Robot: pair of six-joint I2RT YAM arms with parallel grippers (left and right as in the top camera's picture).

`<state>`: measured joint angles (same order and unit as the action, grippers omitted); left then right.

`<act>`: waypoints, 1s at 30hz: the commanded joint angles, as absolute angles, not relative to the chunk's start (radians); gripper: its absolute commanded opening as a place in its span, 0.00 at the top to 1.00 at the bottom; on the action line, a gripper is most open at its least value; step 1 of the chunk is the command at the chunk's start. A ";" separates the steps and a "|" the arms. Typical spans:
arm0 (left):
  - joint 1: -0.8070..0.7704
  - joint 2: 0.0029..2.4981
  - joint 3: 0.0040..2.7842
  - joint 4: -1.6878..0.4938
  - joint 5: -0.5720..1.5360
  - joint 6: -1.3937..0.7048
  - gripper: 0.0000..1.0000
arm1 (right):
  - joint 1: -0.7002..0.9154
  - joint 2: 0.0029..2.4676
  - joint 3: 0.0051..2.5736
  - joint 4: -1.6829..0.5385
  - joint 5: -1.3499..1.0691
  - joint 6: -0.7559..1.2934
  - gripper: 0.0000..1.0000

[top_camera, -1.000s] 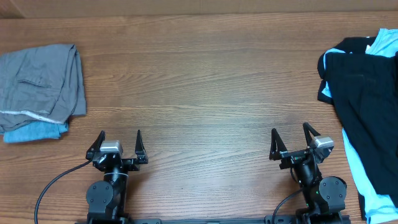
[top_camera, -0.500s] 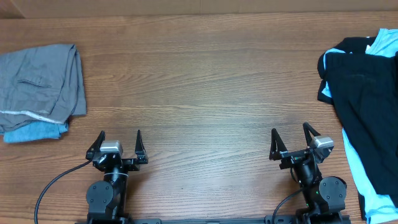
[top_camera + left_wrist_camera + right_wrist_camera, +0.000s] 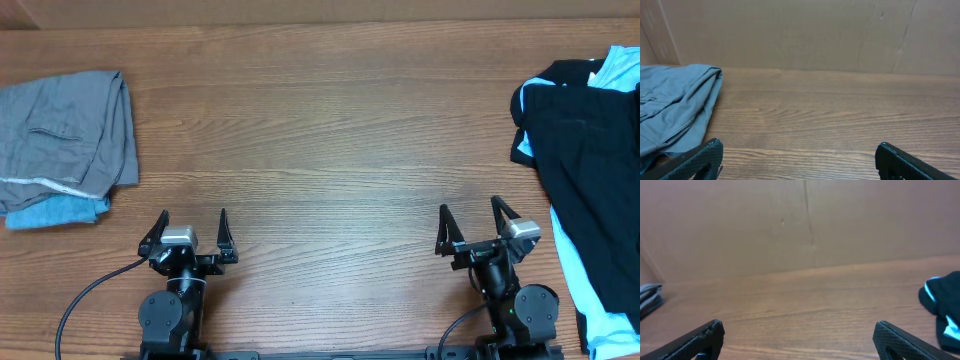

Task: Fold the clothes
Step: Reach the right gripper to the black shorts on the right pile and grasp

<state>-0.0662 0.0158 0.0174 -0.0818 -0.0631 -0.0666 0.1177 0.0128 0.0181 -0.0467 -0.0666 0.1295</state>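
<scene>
Left gripper [image 3: 193,216] and right gripper [image 3: 469,208] sit at the near edge of the table [image 3: 320,130]. Each has its two black, tapered fingers spread wide and closed on nothing, with the tips pointing toward the far edge. Smooth brown wood grain runs crosswise under them, and a broad stretch of it lies between the two heaps of clothes. Well off to the left lies a grey garment [image 3: 65,125], soft and folded into a rough rectangle, its left side cut by the frame. A blue piece [image 3: 60,212] peeks out from beneath its near edge. At the far right, black shorts [image 3: 585,170] lie crumpled over a light blue T-shirt [image 3: 575,280] — both run off the right edge, so their full shape cannot be told. The right gripper stands near this heap but apart from it. In the wrist views a plain tan wall [image 3: 800,35] closes the table's far side.
</scene>
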 commanded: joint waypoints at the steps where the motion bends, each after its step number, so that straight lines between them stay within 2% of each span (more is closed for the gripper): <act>1: -0.074 0.006 0.008 -0.078 -0.055 -0.040 0.00 | 0.113 0.005 0.014 -0.006 -0.177 0.131 0.00; 2: -0.074 0.006 0.008 -0.078 -0.055 -0.040 0.00 | 0.113 0.005 0.031 -0.002 -0.234 0.146 0.00; 5: -0.074 0.006 0.008 -0.078 -0.055 -0.040 0.00 | 0.113 0.006 0.126 -0.030 -0.193 0.216 0.00; 11: -0.074 0.006 0.008 -0.078 -0.055 -0.040 0.00 | 0.113 0.145 0.608 -0.353 -0.020 0.217 0.00; 18: -0.074 0.006 0.008 -0.078 -0.055 -0.040 0.00 | 0.114 0.427 1.161 -0.761 -0.023 0.153 0.00; 23: -0.074 0.006 0.008 -0.078 -0.055 -0.040 0.00 | 0.114 0.448 1.270 -0.903 -0.038 0.157 0.00; 28: -0.074 0.006 0.008 -0.078 -0.055 -0.040 0.00 | 0.113 0.482 1.271 -0.928 0.028 0.206 0.00; 30: -0.074 0.006 0.008 -0.078 -0.055 -0.040 0.00 | 0.113 0.540 1.279 -0.934 0.069 0.240 0.11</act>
